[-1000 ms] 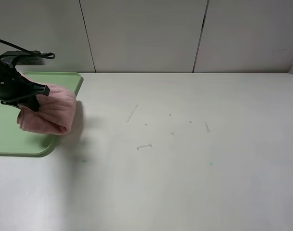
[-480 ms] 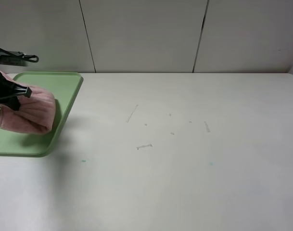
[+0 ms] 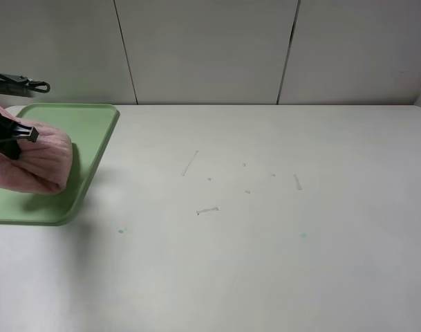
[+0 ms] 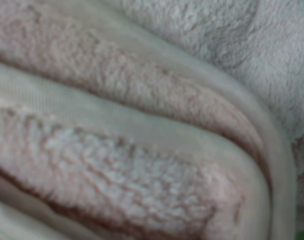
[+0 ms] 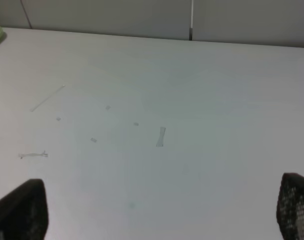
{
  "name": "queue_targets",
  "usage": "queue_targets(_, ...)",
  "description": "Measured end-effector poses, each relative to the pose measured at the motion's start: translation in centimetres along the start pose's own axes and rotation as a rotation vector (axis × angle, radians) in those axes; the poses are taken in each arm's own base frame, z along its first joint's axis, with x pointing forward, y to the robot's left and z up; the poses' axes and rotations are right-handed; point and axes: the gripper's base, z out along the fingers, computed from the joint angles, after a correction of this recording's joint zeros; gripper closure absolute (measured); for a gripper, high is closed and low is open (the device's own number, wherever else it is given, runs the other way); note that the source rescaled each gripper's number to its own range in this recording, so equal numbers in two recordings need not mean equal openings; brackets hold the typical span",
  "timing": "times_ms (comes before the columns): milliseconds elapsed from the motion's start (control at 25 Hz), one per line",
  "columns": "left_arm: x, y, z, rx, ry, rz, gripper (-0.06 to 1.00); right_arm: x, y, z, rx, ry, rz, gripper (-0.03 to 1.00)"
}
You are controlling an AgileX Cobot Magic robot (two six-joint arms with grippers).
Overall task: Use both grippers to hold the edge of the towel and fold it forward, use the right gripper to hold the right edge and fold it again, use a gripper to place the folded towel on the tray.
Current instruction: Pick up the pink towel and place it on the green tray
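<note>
Wide pale surface (image 3: 265, 242) here, mostly bare, with a few small scuffs and flecks near its middle (image 3: 207, 210) and a paneled wall behind. Nothing stands between the scuffs and the far left, where the light green tray (image 3: 92, 138) lies at the surface's edge, partly cut off by the frame.

Over on that tray, the pink towel (image 3: 37, 162) sits bunched into a thick folded bundle, over the tray's inner area, its shadow falling on the green just below it. Whether it rests fully on the tray or hangs a touch above, hard to call from this high view.

The left claw (image 3: 10, 135) comes in from the left border, black, with cables looping above it, and its tip is pinched down on the top of the towel bundle. The left wrist view is filled with fluffy pink folds (image 4: 142, 140) and a smooth hem line (image 4: 117, 120) curving through them, pressed right up to the lens, with a sliver of green at one corner.

The right claw (image 5: 156, 220) hovers over empty surface, its two black fingertips (image 5: 19, 210) spread wide at the picture's corners, holding nothing, well apart from the towel and tray.
</note>
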Motion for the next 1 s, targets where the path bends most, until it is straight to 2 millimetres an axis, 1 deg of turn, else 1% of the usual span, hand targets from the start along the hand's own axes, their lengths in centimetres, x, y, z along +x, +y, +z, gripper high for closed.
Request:
queue_targets(160, 0.07, -0.01, 0.00, 0.001, 0.007, 0.000, 0.72, 0.00, 0.00, 0.00, 0.000, 0.000, 0.000, -0.03)
queue_targets(200, 0.10, -0.01, 0.00, 0.001, 0.011, 0.003, 0.70, 0.00, 0.00, 0.00, 0.000, 0.000, 0.000, -0.03)
queue_targets(240, 0.13, 0.00, 0.00, 0.001, 0.014, 0.009, 0.65, 0.00, 0.00, 0.00, 0.000, 0.000, 0.000, -0.03)
queue_targets(280, 0.15, 0.00, 0.00, 0.000, 0.016, 0.023, 0.54, 0.00, 0.00, 0.00, 0.000, 0.000, 0.000, -0.03)
queue_targets(320, 0.17, 0.00, 0.00, 0.000, 0.019, 0.033, 0.38, 0.00, 0.00, 0.00, 0.000, 0.000, 0.000, -0.03)
queue_targets(360, 0.21, 0.00, 0.00, 0.001, 0.023, 0.036, 0.24, 0.00, 0.00, 0.00, 0.000, 0.000, 0.000, -0.03)
queue_targets(400, 0.25, 0.00, 0.00, 0.001, 0.028, 0.036, 0.14, 0.00, 0.00, 0.00, 0.000, 0.000, 0.000, -0.03)
queue_targets(440, 0.34, -0.01, -0.01, 0.002, 0.037, 0.035, 0.07, 0.00, 0.00, 0.00, 0.000, 0.000, 0.000, -0.03)
queue_targets(480, 0.44, -0.02, -0.01, 0.003, 0.048, 0.035, 0.02, 0.00, 0.00, 0.00, 0.000, 0.000, 0.000, -0.03)
queue_targets(560, 0.55, -0.02, -0.06, 0.004, 0.060, 0.035, -0.02, 0.00, 0.00, 0.00, 0.000, 0.000, 0.000, -0.03)
queue_targets(640, 0.64, -0.03, -0.11, 0.005, 0.069, 0.035, -0.04, 0.00, 0.00, 0.00, 0.000, 0.000, 0.000, -0.03)
queue_targets(1000, 0.90, -0.01, -0.43, 0.006, 0.092, 0.032, -0.05, 0.00, 0.00, 0.00, 0.000, 0.000, 0.000, -0.03)
